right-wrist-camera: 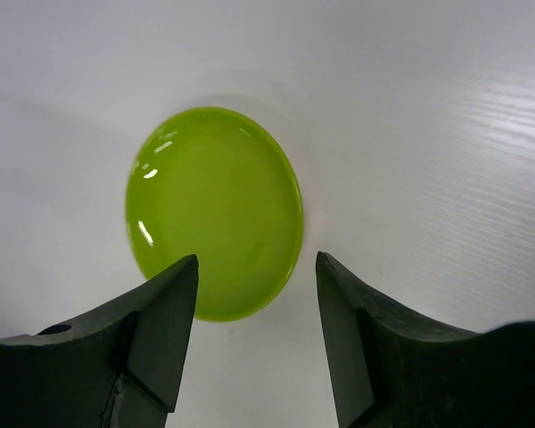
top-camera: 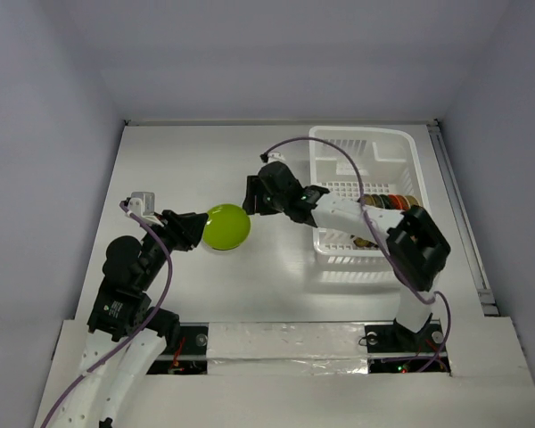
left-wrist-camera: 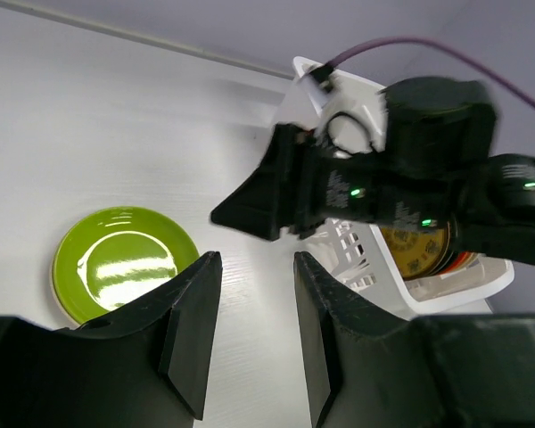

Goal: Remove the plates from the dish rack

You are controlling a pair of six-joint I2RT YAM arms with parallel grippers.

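Observation:
A lime green plate lies flat on the white table, left of the dish rack. It also shows in the left wrist view and the right wrist view. My left gripper is open and empty at the plate's left edge; its fingertips frame bare table. My right gripper is open and empty, just above and to the right of the plate. Several plates stand on edge in the rack; a yellow patterned one and an orange-red rim show.
The white rack stands at the table's back right, with my right arm reaching across its front. The right arm's purple cable loops over the rack. Grey walls close the table on three sides.

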